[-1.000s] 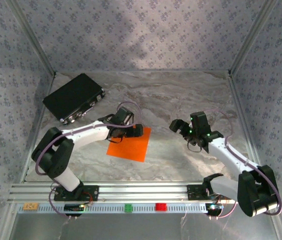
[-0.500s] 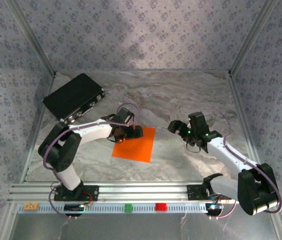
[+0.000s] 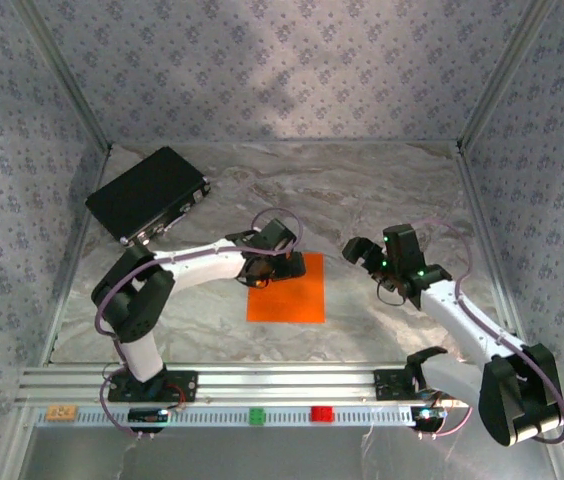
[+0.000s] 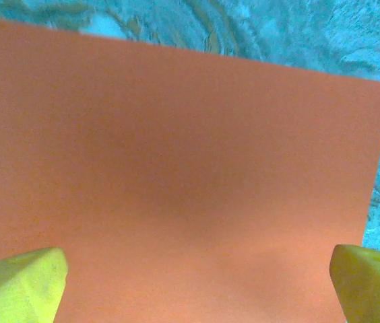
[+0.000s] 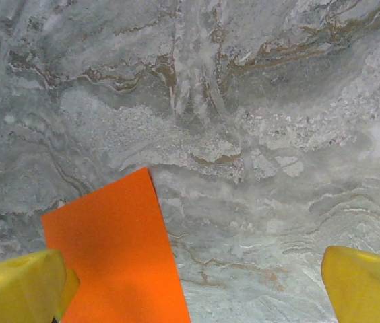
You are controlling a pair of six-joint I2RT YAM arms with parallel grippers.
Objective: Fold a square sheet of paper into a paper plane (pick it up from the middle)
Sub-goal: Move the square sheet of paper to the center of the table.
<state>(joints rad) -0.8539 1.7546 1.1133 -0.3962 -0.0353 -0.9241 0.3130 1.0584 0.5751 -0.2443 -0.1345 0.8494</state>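
Note:
The square sheet of paper (image 3: 288, 294) is bright orange and lies flat on the marble table (image 3: 382, 190), near the middle. My left gripper (image 3: 270, 272) is low over the sheet's far left part. In the left wrist view the sheet (image 4: 176, 168) spreads under the open gripper (image 4: 197, 289), whose yellow fingertips (image 4: 18, 286) stand wide apart. My right gripper (image 3: 360, 252) is just right of the sheet and open. In the right wrist view the paper's corner (image 5: 109, 256) lies beside this gripper's (image 5: 193, 286) left fingertip. The paper plane is not formed; the sheet is unfolded.
A black rectangular case (image 3: 148, 195) lies at the back left. A metal rail (image 3: 262, 380) runs along the near edge, with a green block (image 3: 257, 415) and a small red block (image 3: 321, 413) in front of it. Patterned walls close in three sides.
The left arm swung to the right, and the orange sheet slid right with it and turned square to the table. The right arm barely moved.

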